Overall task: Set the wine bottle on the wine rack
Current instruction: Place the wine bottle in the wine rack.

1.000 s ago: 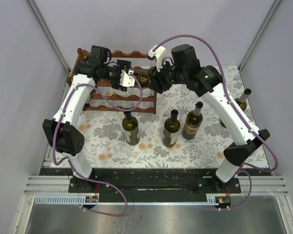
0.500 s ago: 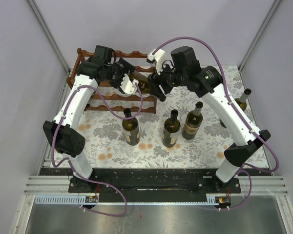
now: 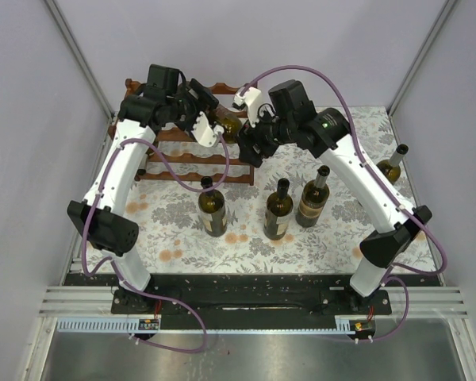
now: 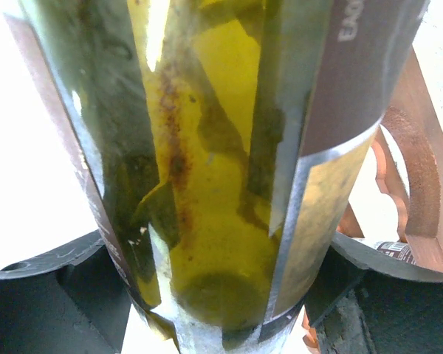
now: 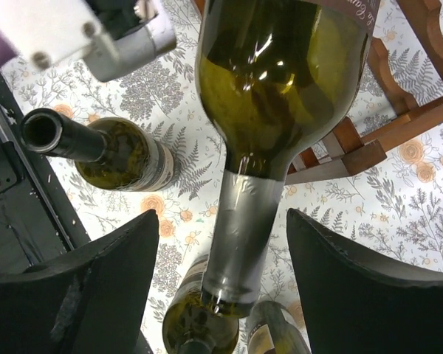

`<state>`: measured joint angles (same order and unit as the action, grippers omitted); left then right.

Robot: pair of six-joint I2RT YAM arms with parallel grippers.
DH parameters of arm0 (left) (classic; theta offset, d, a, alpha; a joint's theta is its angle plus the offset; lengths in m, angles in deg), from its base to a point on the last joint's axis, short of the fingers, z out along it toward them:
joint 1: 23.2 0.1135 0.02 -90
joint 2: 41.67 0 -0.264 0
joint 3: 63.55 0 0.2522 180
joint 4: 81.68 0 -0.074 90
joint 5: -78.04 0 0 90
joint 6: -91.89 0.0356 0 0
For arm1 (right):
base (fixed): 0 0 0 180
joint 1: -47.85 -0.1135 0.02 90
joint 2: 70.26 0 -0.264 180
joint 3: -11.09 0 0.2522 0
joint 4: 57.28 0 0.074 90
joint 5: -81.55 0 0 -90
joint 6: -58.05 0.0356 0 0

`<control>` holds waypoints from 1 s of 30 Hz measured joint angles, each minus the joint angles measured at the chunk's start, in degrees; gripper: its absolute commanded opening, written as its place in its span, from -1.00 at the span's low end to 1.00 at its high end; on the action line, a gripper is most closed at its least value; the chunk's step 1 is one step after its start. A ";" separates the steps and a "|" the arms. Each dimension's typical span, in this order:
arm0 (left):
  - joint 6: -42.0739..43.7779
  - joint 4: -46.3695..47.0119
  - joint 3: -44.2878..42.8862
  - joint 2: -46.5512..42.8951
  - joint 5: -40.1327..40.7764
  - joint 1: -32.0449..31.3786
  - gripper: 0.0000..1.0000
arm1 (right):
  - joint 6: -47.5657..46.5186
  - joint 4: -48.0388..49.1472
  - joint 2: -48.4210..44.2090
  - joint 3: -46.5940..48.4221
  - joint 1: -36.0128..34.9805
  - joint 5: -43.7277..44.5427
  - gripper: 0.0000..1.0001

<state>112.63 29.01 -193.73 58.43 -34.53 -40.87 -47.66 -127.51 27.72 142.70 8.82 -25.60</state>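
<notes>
The wine bottle (image 3: 228, 127) hangs in the air above the right end of the wine rack (image 3: 170, 176), not yet resting in any scallop. Its long axis lies close to level. The fat body points back and left toward the rack, and the neck points forward and right toward the standing bottles (image 3: 213, 208) on the counter (image 3: 341, 238).

The left claw (image 3: 206, 127) is clenched on the bottle's body. In its own wrist view the glass and label (image 4: 229, 169) fill the frame between its two fingers, which press on either flank. A rail of the rack shows just past the bottle on the right.

The right claw (image 3: 250, 143) is released. In its wrist view the neck (image 5: 240, 236) runs down the middle, with a clear gap to each finger (image 5: 369, 295), so it surrounds the neck without touching it.

The load therefore appears to sit with the left arm alone, which is also the arm nearer the rack. The coming move probably turns on how the bottle's axis sits against the rails. The rails run side to side, so the bottle has to cross them front to back, body over one rail and neck over the next. From above the axis looks skewed to that line. How far the glass stands above the top rail cannot be told.
</notes>
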 measured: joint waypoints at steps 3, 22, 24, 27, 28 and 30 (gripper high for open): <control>0.81 -0.11 0.00 0.00 0.48 -0.42 -1.00 | 0.00 0.00 1.29 0.04 -0.04 0.81 0.52; 2.14 0.15 0.00 -1.09 2.84 -1.51 -1.00 | 0.13 -1.44 5.64 1.81 -0.48 4.57 -0.25; 1.95 0.24 0.00 -1.09 2.97 -1.53 -1.00 | 0.68 -1.55 5.64 1.81 -0.46 5.25 -0.51; 1.07 0.39 0.00 -1.22 2.97 -1.60 -1.00 | 1.27 -1.46 5.64 1.81 -0.13 6.14 -1.00; 1.07 0.37 0.00 -1.22 3.06 -1.64 -1.00 | 1.38 -1.62 5.64 1.81 -0.15 6.19 -1.00; 1.09 0.48 0.15 -1.29 3.30 -1.68 -1.00 | 1.36 -1.55 5.64 1.81 -0.20 6.12 -1.00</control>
<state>113.72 29.49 -193.58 57.14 -31.23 -42.55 -46.30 -129.06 33.36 144.51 8.63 -19.48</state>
